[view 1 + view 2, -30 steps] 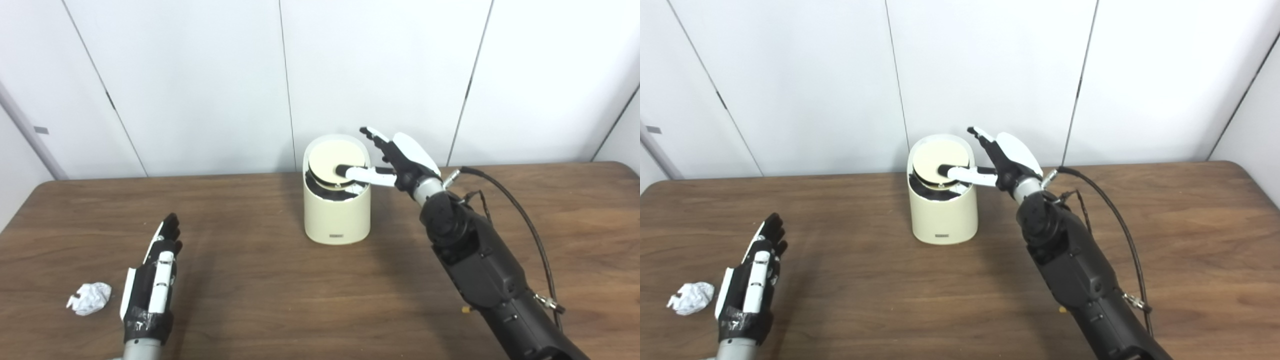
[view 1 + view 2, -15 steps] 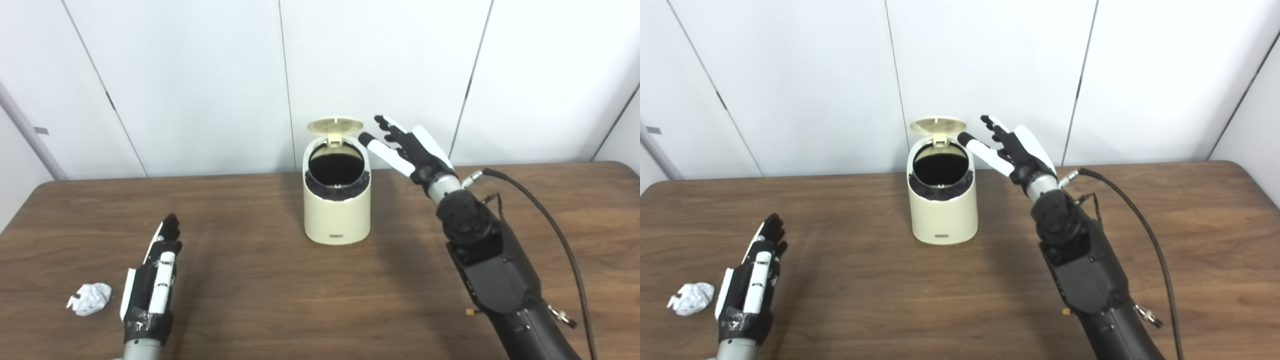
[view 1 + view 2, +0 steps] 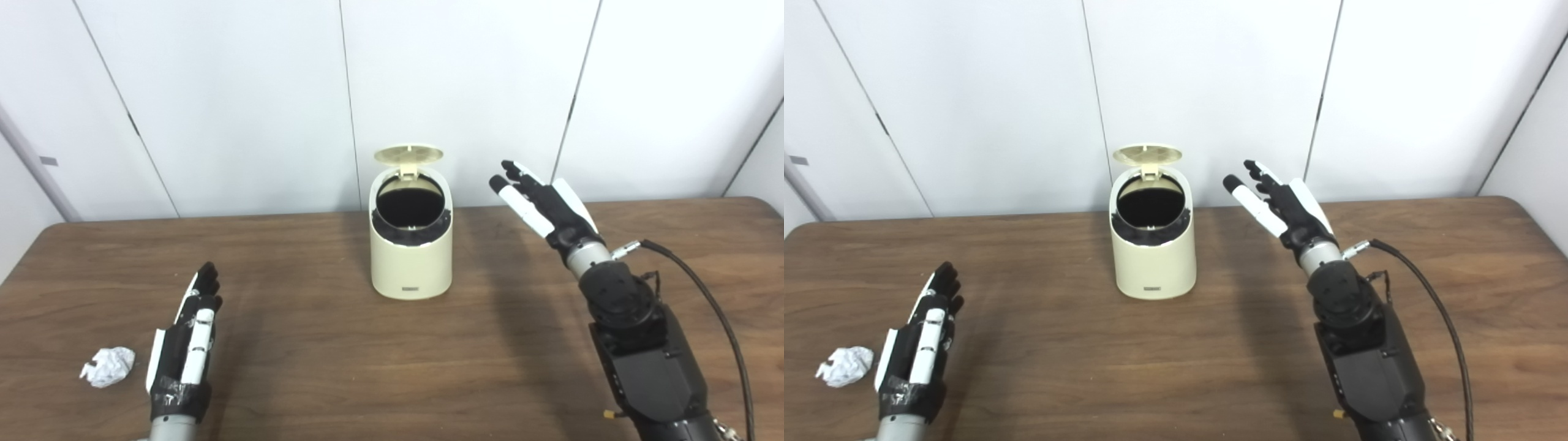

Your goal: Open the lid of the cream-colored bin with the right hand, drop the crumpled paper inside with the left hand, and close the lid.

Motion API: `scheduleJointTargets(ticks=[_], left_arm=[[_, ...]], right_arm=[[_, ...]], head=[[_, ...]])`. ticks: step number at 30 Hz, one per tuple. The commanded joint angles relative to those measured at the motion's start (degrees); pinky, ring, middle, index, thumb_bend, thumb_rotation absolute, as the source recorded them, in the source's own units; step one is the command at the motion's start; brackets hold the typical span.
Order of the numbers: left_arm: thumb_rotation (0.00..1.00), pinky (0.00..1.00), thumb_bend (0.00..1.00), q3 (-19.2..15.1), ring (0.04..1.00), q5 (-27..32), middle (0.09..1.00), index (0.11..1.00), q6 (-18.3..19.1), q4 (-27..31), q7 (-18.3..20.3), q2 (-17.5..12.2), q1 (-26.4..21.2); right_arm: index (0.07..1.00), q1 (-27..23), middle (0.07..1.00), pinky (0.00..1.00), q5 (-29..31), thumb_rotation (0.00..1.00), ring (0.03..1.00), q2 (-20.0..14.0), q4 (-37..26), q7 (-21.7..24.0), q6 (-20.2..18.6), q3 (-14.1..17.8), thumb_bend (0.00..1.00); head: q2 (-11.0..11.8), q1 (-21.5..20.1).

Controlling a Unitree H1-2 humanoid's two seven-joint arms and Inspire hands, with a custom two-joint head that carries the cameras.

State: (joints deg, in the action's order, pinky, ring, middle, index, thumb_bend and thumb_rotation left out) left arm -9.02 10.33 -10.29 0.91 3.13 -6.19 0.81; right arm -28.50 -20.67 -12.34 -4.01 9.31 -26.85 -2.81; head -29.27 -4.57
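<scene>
With the bin (image 3: pixel 411 245) lid (image 3: pixel 408 154) up, the empty right hand (image 3: pixel 542 202) hung spread; the left hand (image 3: pixel 184 349), also spread, hovered beside the crumpled paper (image 3: pixel 107 366).

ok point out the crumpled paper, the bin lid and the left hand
crumpled paper (image 3: pixel 108 366), left eye view, middle of the white wad
bin lid (image 3: pixel 408 154), left eye view, centre of the raised lid's underside
left hand (image 3: pixel 915 354), right eye view, back of the hand

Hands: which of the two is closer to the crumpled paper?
The left hand, held in the air beside the crumpled paper at the table's near left; the right hand is raised right of the open cream-colored bin.
</scene>
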Motion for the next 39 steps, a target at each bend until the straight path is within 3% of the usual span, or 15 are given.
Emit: scheduleJointTargets(ticks=[1, 8, 12, 19, 31, 39], left_arm=[[0.75, 1.0, 0.31, 0.5, 1.0, 0.94, 0.987, 0.982, -1.52, -5.07, 0.72, 1.44, 3.12], [0.75, 1.0, 0.33, 0.35, 1.0, 1.58, 0.989, 0.982, -0.62, -3.86, 1.08, 1.03, 3.22], [0.75, 1.0, 0.34, -0.09, 1.0, 3.19, 0.995, 0.982, -0.3, -3.46, 1.56, 1.18, 3.18], [0.78, 1.0, 0.32, -0.21, 1.0, 3.3, 0.987, 0.97, 0.32, -2.73, 1.2, 1.01, 3.24], [0.78, 1.0, 0.32, -0.29, 1.0, 3.94, 0.989, 0.971, 0.37, -2.83, 2.01, 0.45, 3.13], [0.76, 1.0, 0.34, -0.49, 1.0, 4.49, 0.99, 0.97, 0.79, -1.96, 2.13, 0.43, 3.5]], right_arm=[[0.928, -0.28, 0.944, 0.89, 1.52, 1.0, 0.929, -0.62, -2.78, -0.86, 1.93, 1.18, 0.61], [0.926, 5.01, 0.953, 0.94, 4.28, 1.0, 0.927, -1.32, -7.26, -1.16, 2.54, 3.05, 0.57], [0.923, 8.21, 0.96, 0.98, 8.99, 1.0, 0.947, -0.33, -8.55, -1.32, 3.67, 5.99, 0.55], [0.923, 11.74, 0.982, 1.0, 14.8, 1.0, 0.967, 0.97, -6.0, -3.52, 9.32, 9.62, 0.56], [0.965, 14.56, 1.0, 1.0, 34.65, 1.0, 1.0, 5.15, -1.52, -1.79, 12.45, 17.92, 0.61], [0.99, 15.6, 1.0, 1.0, 40.09, 1.0, 1.0, 5.63, 0.9, -1.65, 14.85, 19.31, 0.62]], head=[[-0.15, -0.13], [-1.06, -0.76], [-1.5, -0.9], [-2.08, -1.3], [-2.84, -1.24], [-3.34, -1.06]])
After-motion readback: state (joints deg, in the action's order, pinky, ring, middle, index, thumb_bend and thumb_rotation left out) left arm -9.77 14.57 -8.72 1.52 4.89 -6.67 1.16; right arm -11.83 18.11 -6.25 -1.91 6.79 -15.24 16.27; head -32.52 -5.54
